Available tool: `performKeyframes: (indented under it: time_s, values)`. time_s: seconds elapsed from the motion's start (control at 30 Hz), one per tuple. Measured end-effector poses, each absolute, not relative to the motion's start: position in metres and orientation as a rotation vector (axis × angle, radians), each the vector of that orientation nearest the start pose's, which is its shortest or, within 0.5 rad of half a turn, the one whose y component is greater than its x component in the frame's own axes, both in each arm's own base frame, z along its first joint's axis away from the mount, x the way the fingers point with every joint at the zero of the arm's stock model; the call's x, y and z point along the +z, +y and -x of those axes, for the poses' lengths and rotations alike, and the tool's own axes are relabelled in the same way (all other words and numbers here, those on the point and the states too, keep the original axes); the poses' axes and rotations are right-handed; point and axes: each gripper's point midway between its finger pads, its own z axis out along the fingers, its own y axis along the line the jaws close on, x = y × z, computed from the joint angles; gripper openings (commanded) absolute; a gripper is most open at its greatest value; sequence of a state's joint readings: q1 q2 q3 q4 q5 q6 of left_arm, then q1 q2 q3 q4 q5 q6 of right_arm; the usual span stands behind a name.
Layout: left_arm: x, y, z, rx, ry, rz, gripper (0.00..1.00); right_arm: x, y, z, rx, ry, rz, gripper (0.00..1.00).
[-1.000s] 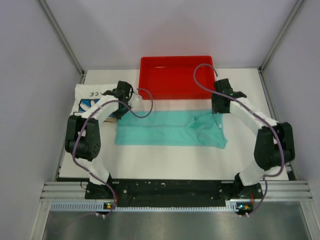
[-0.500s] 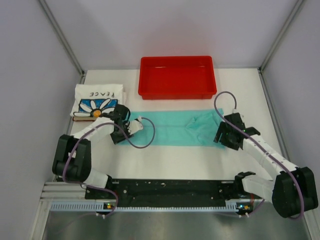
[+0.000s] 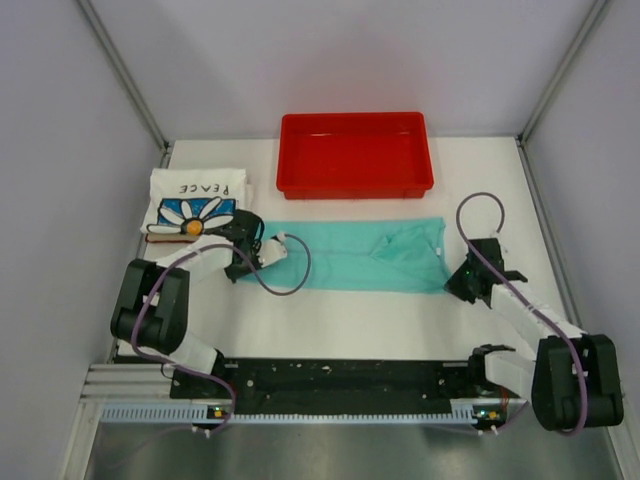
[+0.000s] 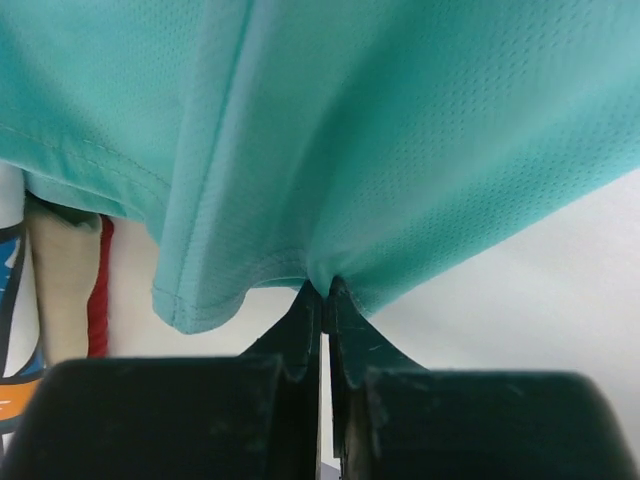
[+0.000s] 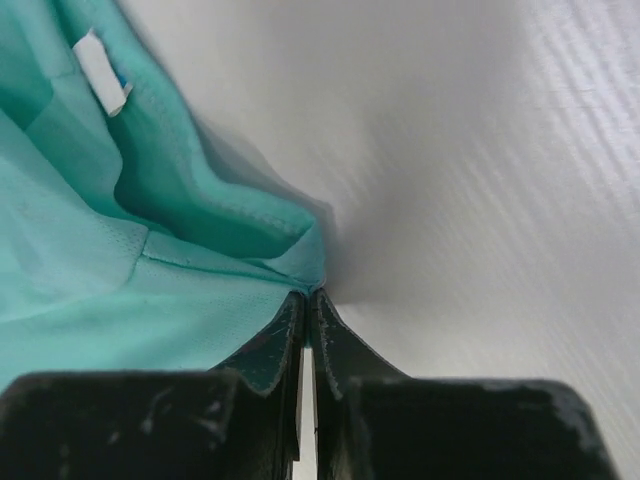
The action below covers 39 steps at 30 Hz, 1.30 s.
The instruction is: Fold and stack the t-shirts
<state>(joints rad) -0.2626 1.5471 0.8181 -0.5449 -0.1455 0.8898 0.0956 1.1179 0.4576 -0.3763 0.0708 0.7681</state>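
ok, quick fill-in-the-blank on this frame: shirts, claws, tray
1. The left claw and the right claw each pinch an edge of the teal t-shirt, both claws ____.
2. The daisy-print t-shirt lies folded at the far ____ corner of the table.
3. Its lettering reads ____.
4. The tray beyond the teal t-shirt is coloured ____.

Missing words: shut; left; PEACE; red
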Motion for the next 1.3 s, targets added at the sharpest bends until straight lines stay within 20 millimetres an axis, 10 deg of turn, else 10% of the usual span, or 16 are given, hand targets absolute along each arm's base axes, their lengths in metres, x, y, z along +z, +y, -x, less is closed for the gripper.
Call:
performKeyframes:
  time_s: [0.2, 0.4, 0.53, 0.73, 0.93, 1.1, 1.2, 1.3]
  values:
    - [0.018, -0.03, -0.258, 0.213, 2.466, -1.629, 0.0, 0.018, 0.011, -0.23, 0.242, 2.393, -1.03, 0.0]
    - [0.014, -0.071, -0.188, 0.1, 2.378, -1.975, 0.34, 0.017, -0.021, -0.24, 0.17, 2.41, -1.094, 0.0]
    - [0.019, -0.088, -0.153, -0.064, 2.412, -2.059, 0.35, 0.018, -0.038, -0.263, 0.134, 2.444, -1.099, 0.23]
    - [0.071, -0.128, -0.163, -0.274, 2.373, -1.97, 0.41, 0.031, -0.081, -0.312, -0.071, 2.452, -1.037, 0.62]
    - [0.092, -0.134, -0.184, -0.355, 2.397, -1.783, 0.38, 0.085, -0.106, -0.359, -0.195, 2.388, -0.903, 0.53]
    - [0.073, -0.097, -0.244, -0.288, 2.654, -1.393, 0.34, 0.132, -0.047, -0.353, -0.201, 2.335, -0.619, 0.02]
    - [0.053, -0.074, -0.284, -0.223, 2.728, -1.187, 0.34, 0.135, 0.028, -0.341, -0.036, 2.344, -0.387, 0.0]
    - [0.043, -0.064, -0.293, -0.181, 2.762, -1.114, 0.35, 0.104, 0.061, -0.325, 0.031, 2.431, -0.3, 0.0]
